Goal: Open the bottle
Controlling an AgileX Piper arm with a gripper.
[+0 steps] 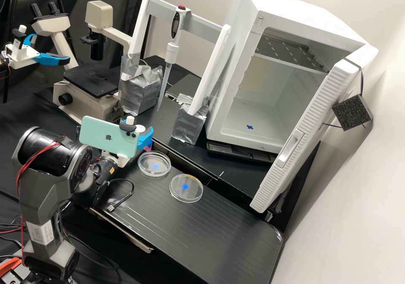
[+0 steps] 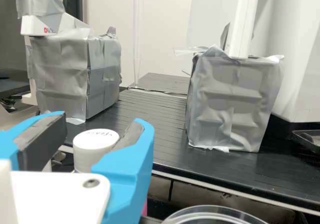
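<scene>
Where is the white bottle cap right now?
In the wrist view, the white cap is between the blue fingers of the gripper, on the near side of the silver-wrapped blocks.

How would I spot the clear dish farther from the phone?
Start at the white cabinet with the open door. On the black tabletop before it, find the clear dish with a round, deep blue dot; its neighbour, nearer the phone, has a paler patch.
</scene>
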